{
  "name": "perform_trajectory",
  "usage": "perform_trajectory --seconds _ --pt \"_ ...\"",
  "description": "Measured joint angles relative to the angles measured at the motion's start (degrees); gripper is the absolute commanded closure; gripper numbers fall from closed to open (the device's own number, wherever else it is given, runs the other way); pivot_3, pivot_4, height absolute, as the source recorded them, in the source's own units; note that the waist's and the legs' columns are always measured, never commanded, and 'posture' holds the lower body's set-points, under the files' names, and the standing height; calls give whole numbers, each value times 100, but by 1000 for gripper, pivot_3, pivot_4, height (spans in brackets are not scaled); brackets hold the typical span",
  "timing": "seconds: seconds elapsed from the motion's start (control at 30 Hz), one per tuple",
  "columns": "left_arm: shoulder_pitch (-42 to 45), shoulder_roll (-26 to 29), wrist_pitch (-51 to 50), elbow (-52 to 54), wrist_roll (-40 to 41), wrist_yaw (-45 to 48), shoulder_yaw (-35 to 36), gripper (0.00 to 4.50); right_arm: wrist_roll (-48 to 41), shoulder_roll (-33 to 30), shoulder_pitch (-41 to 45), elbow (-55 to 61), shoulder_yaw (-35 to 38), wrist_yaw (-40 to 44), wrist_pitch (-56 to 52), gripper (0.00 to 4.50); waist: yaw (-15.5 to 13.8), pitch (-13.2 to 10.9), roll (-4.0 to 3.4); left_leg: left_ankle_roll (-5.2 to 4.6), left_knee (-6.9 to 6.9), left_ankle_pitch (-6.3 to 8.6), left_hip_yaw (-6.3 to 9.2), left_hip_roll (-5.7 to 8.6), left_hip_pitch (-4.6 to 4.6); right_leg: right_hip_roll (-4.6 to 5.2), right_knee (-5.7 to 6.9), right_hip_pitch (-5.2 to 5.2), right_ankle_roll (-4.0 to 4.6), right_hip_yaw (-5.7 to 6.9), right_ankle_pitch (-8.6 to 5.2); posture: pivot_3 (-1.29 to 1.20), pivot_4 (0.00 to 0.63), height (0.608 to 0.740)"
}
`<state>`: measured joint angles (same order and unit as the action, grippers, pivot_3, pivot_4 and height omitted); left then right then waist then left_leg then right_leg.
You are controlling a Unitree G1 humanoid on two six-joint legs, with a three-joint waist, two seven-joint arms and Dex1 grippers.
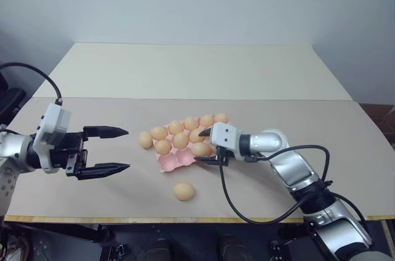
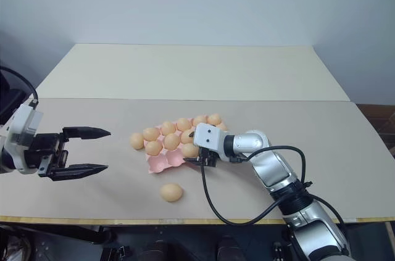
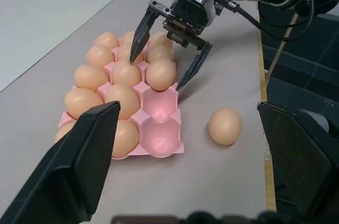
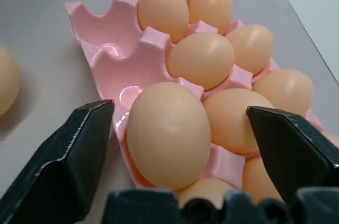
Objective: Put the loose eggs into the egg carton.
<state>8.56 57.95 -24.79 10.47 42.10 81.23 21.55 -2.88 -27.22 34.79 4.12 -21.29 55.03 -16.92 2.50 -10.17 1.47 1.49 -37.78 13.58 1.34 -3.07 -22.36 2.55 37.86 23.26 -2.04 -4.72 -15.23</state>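
The pink egg carton (image 1: 167, 161) lies mid-table with several tan eggs seated in it and two bare cups (image 3: 158, 123) at its near left end. My right gripper (image 1: 200, 145) is open, its fingers (image 3: 139, 37) either side of an egg (image 4: 169, 134) that sits in a front-row cup. One loose egg (image 1: 183, 191) lies on the table in front of the carton. Another egg (image 1: 145, 139) rests at the carton's left end; it sits on the table, not in a cup. My left gripper (image 1: 127, 149) hovers open and empty, left of the carton.
The tan table (image 1: 296, 125) has free room left and right of the carton. Its front edge (image 1: 185, 218) runs close in front of the loose egg. A cream table (image 1: 197, 70) adjoins at the back. A black cable (image 1: 228, 199) loops under my right arm.
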Motion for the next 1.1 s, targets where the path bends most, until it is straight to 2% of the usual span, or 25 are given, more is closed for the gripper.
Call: perform_trajectory --seconds 0.13,0.3,0.47,0.6,1.1 --pt "1 3 43 -25 -5 43 7 0 -675 -348 -63 643 553 321 -301 53 -27 0 0 0 0 0 2 0 -4 2 -6 -1 0 3 0 0 150 740" --pt "22 76 256 -348 -88 234 142 0 -2048 -1333 -646 1501 1813 1026 -897 53 -66 0 0 0 0 0 4 0 -4 3 -15 -8 0 9 0 0 150 740" --pt "-12 186 342 -540 -169 429 255 0 -2905 -2345 -1464 1548 2902 1889 -990 53 -31 -1 -1 0 1 0 1 -1 1 2 -16 -10 0 7 -1 0 150 740" --pt "-60 235 363 -670 -230 499 342 0 -3063 -2923 -1832 1185 3616 2378 -891 53 9 0 0 0 1 0 -1 -2 5 1 -15 -11 0 4 -1 0 150 740" --pt "-62 235 356 -639 -249 490 341 0 -3214 -2928 -1770 1174 3535 2207 -809 53 -2 -1 -1 0 1 0 -3 -2 2 1 -15 -9 -2 0 -2 0 150 740"
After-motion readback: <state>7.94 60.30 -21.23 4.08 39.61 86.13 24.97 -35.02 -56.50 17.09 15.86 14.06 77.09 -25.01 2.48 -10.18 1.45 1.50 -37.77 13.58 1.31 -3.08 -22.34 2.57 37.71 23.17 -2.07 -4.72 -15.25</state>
